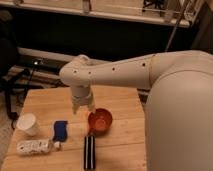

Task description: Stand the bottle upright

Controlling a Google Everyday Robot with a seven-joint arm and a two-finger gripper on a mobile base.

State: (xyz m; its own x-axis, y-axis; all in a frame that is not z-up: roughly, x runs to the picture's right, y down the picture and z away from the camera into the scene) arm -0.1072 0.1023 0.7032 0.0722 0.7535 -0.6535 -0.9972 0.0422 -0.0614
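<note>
The bottle (pixel 34 146) is whitish with a speckled body and lies on its side near the front left of the wooden table (pixel 125 145). Its small white cap (pixel 57 145) points right. My gripper (pixel 82 106) hangs from the white arm above the middle of the table, between the blue piece and the red bowl. It is up and to the right of the bottle, well apart from it, and holds nothing that I can see.
A plain white cup (pixel 28 124) stands at the left, behind the bottle. A flat blue piece (pixel 60 130) lies just right of it. A red bowl (pixel 100 121) sits mid-table, with a black ridged bar (pixel 89 151) in front of it. My arm's large white body (pixel 175 115) fills the right side.
</note>
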